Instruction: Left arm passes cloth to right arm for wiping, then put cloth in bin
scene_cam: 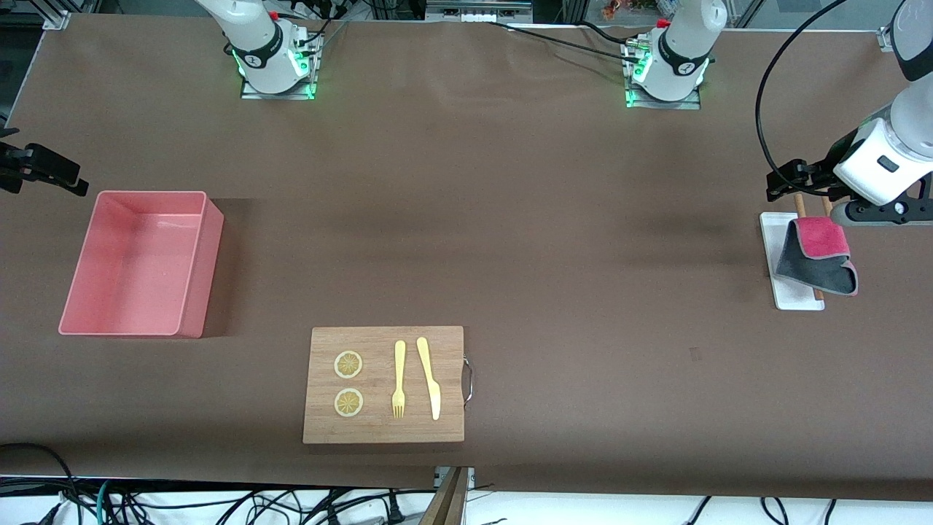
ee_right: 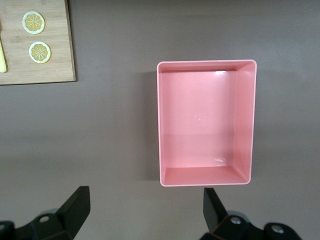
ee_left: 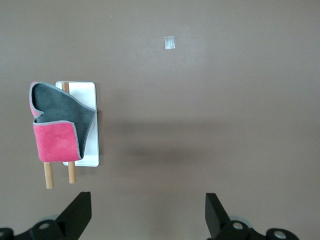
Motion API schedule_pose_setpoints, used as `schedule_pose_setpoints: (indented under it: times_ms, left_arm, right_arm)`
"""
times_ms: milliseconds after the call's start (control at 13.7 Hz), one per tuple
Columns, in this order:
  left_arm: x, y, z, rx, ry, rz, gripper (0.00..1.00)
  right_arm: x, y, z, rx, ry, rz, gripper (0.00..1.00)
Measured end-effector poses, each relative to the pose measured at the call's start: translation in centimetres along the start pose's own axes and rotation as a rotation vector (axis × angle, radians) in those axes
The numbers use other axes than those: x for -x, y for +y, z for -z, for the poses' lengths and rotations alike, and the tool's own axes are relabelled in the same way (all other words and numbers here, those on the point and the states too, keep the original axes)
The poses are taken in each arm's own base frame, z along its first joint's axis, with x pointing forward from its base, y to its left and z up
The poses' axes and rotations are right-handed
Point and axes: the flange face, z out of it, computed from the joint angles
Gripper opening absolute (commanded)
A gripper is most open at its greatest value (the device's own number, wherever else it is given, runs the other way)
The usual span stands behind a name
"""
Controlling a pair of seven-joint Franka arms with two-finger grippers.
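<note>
front view, read as a clock face: found the cloth at about three o'clock on the table, toward the left arm's end, draped over two wooden rods and a small white tray. lay untouched, pink fold at its twelve o'clock end, grey half hanging toward six. ran its long axis twelve to six, the same line as the tray and rods.

hung the left gripper over bare table just beside the tray, fingers spread wide and holding nothing. put the cloth off to one side of the open jaws, not between them; from the gripper, roughly six o'clock in the front view. judged the coming move to need a sideways shift over the pink end before any descent, and perhaps a turn of the wrist to close across the short width.

waited with the right gripper wide and empty over bare table beside the bin, out at nine o'clock and well apart from the cloth. made the left arm by far the nearer.
</note>
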Motion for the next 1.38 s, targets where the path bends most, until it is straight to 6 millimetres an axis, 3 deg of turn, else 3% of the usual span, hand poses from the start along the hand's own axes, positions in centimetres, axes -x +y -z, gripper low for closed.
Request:
schedule_pose_setpoints:
  times_ms: [656, 1384]
  left_arm:
    - [0.0, 0.0, 0.0, 0.000, -0.001, 0.000, 1.00]
    - [-1.4, -0.2, -1.7, 0.001, -0.031, 0.004, 1.00]
  right_arm:
    - [0.0, 0.0, 0.1, 0.000, 0.004, 0.000, 1.00]
    - [0.0, 0.0, 0.1, 0.000, 0.004, 0.000, 1.00]
